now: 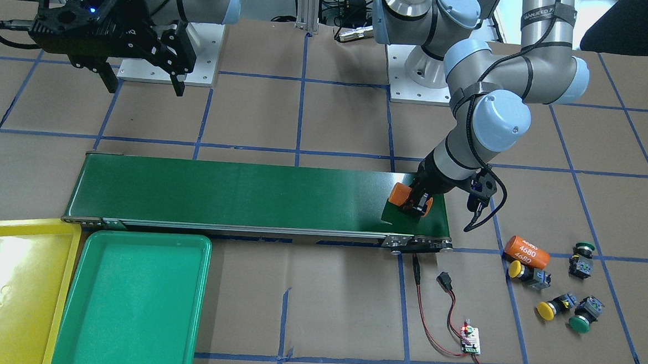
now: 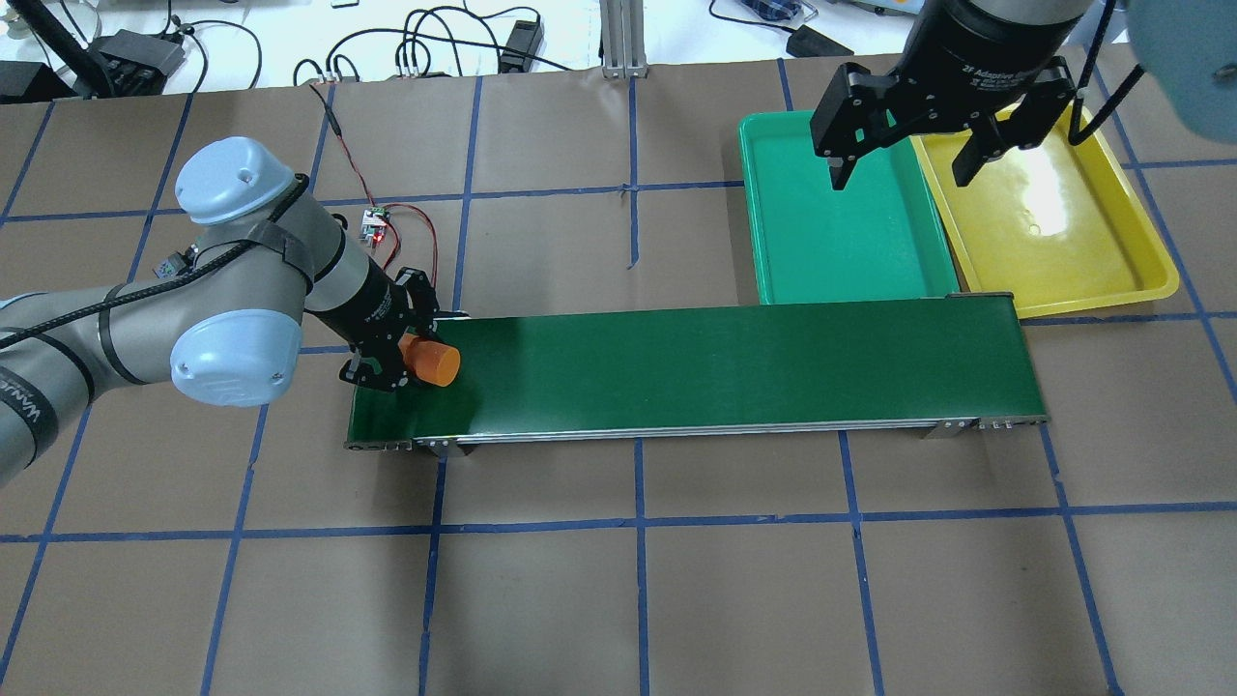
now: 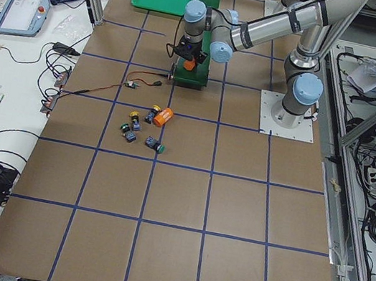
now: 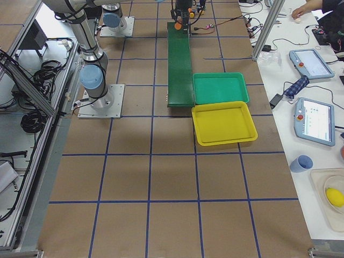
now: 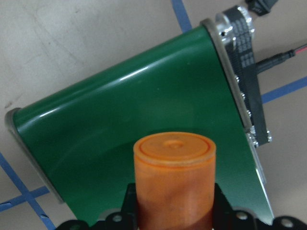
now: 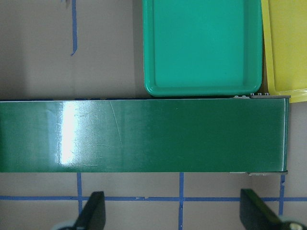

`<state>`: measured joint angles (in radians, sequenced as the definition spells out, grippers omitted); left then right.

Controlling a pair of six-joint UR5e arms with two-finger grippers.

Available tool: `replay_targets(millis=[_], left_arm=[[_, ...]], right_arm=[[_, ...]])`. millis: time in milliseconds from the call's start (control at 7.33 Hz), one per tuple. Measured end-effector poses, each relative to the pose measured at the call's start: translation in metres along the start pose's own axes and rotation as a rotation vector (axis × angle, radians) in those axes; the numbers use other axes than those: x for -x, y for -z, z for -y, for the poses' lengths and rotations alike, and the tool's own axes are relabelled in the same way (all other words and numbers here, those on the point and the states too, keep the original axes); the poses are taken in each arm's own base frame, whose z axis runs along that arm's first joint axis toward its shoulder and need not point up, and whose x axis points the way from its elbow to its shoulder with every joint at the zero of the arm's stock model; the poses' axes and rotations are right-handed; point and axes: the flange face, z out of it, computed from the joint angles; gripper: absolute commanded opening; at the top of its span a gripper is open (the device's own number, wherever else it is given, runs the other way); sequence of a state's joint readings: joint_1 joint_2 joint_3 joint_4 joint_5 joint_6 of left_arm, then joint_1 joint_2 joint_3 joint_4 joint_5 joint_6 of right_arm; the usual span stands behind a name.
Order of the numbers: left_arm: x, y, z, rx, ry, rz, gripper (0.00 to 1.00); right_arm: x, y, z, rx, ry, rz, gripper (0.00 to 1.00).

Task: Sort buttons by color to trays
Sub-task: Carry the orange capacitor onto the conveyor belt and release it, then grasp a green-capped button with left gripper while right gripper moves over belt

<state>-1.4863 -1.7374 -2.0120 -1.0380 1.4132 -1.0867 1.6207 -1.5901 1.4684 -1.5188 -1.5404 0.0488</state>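
From the front, the left pincer (image 1: 414, 202) was releasing an orange cylinder (image 1: 399, 194) above the conveyor belt's (image 1: 245, 194) end. The four buttons (image 1: 546, 310) lay well apart from it on open desk (image 1: 339, 316). Overhead, the right pincer (image 2: 902, 179) hung wide-spread and empty over the meeting rims of the green tray (image 2: 752, 213) and yellow tray (image 2: 1165, 280). Its wrist view showed bare belt ahead, with both trays just beyond the far edge.

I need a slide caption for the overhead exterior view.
Left gripper releases orange cylinder over the belt; right gripper hovers open.
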Motion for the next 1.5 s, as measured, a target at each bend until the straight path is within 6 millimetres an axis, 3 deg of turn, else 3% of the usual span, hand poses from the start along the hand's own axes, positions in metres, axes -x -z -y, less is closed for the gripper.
replay_targets(millis=[409,546,682,955,1228,1501], left_arm=[[0.004,0.022,-0.003,0.011,-0.008,-0.035,1.00],[0.006,0.030,0.002,0.006,-0.029,-0.050,1.00],[0.010,0.041,0.023,-0.002,-0.077,-0.067,1.00],[0.035,0.057,0.123,-0.013,-0.209,-0.094,1.00],[0.049,0.077,0.222,-0.065,-0.408,-0.118,1.00],[0.069,0.083,0.297,-0.101,-0.632,-0.099,1.00]], right_arm=[[-0.005,0.001,0.000,0.000,-0.005,-0.008,1.00],[-0.006,0.001,-0.001,0.000,0.000,-0.007,1.00],[-0.008,0.000,0.000,0.001,0.015,-0.005,1.00],[-0.023,-0.001,0.001,0.005,0.092,-0.014,1.00],[-0.065,-0.004,-0.008,0.026,0.149,-0.011,1.00],[-0.101,-0.015,-0.020,0.050,0.147,-0.001,1.00]])
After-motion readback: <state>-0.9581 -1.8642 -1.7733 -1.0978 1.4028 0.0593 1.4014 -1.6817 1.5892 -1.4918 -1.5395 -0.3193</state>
